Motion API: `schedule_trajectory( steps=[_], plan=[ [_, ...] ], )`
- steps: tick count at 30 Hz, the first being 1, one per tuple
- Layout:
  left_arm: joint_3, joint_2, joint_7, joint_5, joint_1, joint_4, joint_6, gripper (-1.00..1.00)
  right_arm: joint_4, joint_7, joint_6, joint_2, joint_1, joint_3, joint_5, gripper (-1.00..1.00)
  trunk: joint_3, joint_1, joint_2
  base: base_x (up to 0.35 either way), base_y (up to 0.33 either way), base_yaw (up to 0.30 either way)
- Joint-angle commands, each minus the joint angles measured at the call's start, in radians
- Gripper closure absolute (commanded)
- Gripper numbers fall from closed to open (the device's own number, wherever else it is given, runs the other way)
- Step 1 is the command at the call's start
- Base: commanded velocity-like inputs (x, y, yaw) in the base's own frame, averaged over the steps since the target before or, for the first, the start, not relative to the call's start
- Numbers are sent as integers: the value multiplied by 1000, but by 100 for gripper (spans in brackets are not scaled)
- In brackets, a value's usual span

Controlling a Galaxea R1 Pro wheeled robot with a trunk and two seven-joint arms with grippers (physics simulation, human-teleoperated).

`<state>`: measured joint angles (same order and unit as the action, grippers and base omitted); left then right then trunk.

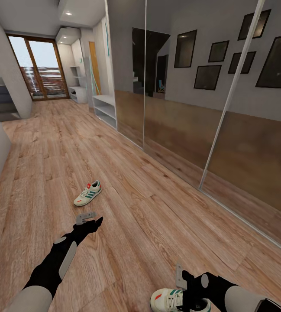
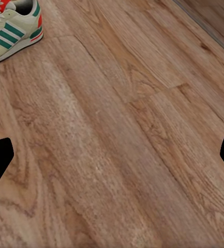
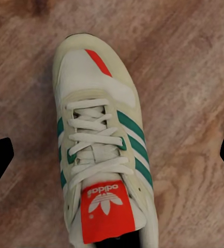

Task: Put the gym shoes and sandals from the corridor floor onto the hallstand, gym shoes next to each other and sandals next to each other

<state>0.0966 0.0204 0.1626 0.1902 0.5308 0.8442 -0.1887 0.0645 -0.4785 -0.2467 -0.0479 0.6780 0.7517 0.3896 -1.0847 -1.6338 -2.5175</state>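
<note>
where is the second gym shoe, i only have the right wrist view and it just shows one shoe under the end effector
Observer: The other gym shoe lies on the corridor floor ahead of the left end effector.
Operator: is the left one over it yet
Observer: No. In the left wrist view that shoe sits off at the frame's corner, not between the fingertips.
Operator: can you see the rack
Observer: Yes, the white hallstand stands far down the corridor beside the mirrored wardrobe.
</note>
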Motion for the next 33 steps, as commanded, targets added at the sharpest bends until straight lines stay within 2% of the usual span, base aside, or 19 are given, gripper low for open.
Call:
schedule_trajectory(
  steps=[1, 13, 26, 27, 33],
  plan=[
    [0, 0, 0, 0, 0, 0, 0, -100, 0, 0, 0, 0, 0, 0, 0, -100, 0, 0, 0, 0, 0, 0],
    [0, 0, 0, 0, 0, 0, 0, -100, -2, -2, 0, 3, 0, 0, 0, -100, 0, 0, 0, 0, 0, 0],
    [-1, -5, 1, 0, -4, -40, 72, -100, 16, -12, 10, -10, 2, -2, 0, -100, 0, 0, 0, 0, 0, 0],
    [-1, -5, 1, 0, -4, -40, 103, -100, 16, -12, 10, -10, 2, -2, 0, -100, 0, 0, 0, 0, 0, 0],
    [-2, -5, 2, 0, -5, -42, 106, -100, 17, -12, 10, -10, 2, -2, 0, -100, 0, 0, 0, 0, 0, 0]
  ],
)
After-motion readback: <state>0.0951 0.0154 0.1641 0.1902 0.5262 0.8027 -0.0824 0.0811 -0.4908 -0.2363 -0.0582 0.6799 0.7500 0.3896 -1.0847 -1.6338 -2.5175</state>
